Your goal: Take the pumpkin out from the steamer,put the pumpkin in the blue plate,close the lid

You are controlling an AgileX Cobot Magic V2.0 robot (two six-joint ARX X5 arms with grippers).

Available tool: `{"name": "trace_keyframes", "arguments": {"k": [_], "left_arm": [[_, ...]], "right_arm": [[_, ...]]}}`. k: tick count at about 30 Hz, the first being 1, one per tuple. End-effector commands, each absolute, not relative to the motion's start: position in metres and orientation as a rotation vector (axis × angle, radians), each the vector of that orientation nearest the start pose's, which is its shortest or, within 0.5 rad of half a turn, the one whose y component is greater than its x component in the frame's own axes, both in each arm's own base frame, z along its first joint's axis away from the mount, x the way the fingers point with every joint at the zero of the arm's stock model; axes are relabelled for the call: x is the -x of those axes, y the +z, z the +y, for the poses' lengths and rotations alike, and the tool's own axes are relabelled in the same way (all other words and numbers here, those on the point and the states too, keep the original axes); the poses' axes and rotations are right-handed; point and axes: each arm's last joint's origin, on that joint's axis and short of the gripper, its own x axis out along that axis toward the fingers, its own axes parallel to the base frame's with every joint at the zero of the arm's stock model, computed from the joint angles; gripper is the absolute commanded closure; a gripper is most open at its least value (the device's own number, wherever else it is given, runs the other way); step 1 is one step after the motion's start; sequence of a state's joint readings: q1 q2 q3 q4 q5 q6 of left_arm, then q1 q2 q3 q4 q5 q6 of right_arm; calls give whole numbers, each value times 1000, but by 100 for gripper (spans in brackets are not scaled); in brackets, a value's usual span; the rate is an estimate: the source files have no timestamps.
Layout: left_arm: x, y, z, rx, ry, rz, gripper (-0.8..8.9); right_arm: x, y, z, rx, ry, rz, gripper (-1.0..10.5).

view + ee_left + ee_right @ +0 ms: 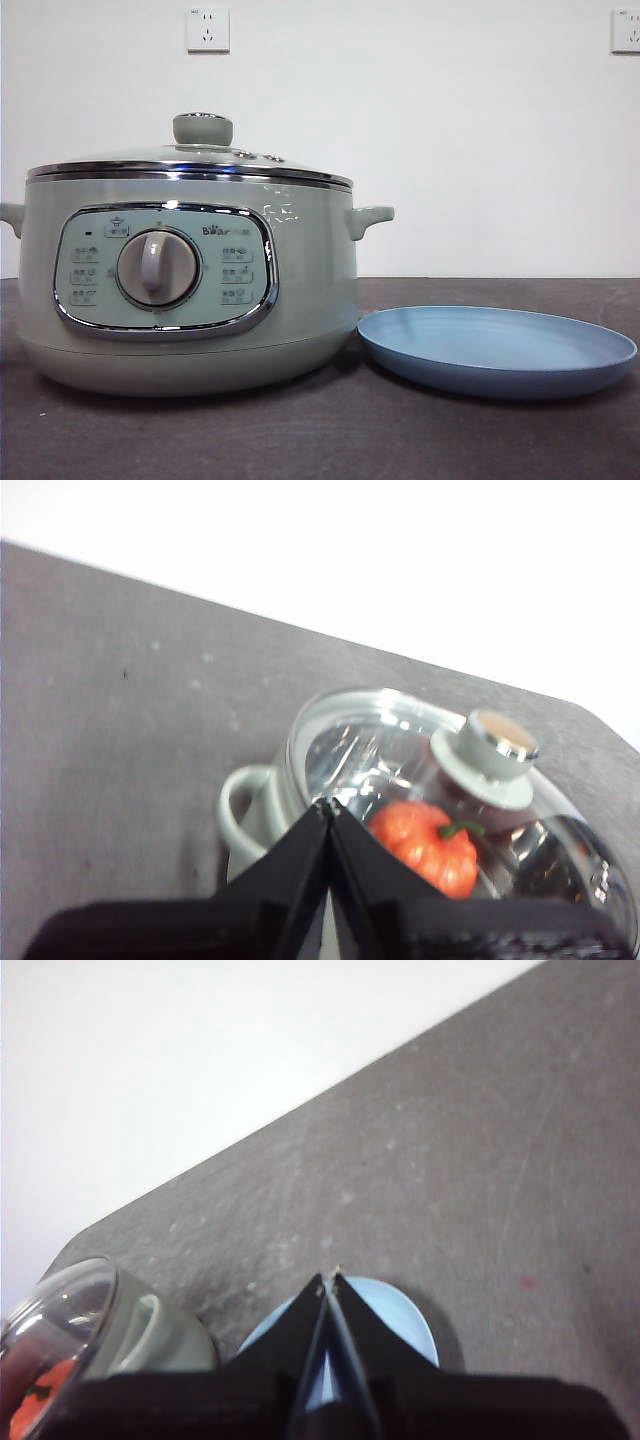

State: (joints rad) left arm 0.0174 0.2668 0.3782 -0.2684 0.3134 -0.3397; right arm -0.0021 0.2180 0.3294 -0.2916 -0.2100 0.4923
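While the lid (190, 160) sits closed on the steamer (185, 290), the pumpkin (425, 845) lies inside the pot, its orange ribs and green stem showing through the glass in the left wrist view. The steamer stands on the dark table (320, 440) with its dial panel facing the front camera, and the blue plate (497, 350) lies flat just beside it, bare, its rim close to the pot's base. The left gripper (328, 805) is off to the side of the steamer, short of it, its jaws pressed together with nothing between them. The right gripper (330, 1280) is short of the blue plate (only part of the plate shows past the black jaws), likewise closed and holding nothing. Neither gripper appears in the front view. Two wall sockets (208, 30) sit on the white wall behind.
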Motion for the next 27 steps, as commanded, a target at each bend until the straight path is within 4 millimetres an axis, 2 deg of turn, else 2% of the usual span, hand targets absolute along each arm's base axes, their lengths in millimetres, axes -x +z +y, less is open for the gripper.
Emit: {"name": "trace_keyframes", "arguments": {"k": [1, 9, 17, 19, 21, 23, 27], "left_arm": [[-103, 259, -7, 328, -269, 212, 821], [-126, 297, -8, 254, -326, 258, 821], [-145, 319, -11, 234, -457, 310, 812], [-149, 322, -12, 236, -481, 321, 748], [-152, 323, -12, 240, -484, 332, 562], [-154, 324, -14, 243, -493, 345, 460], [-158, 326, -18, 242, -516, 363, 458]], "right_arm": [[-97, 250, 6, -440, 169, 213, 963], [-114, 304, 7, -274, 243, 246, 963], [-133, 347, 9, -130, 325, 350, 902], [-138, 353, 9, -115, 326, 372, 802], [-142, 357, 9, -119, 325, 391, 629], [-146, 358, 9, -122, 324, 404, 496], [-151, 354, 10, -126, 330, 440, 469]]}}
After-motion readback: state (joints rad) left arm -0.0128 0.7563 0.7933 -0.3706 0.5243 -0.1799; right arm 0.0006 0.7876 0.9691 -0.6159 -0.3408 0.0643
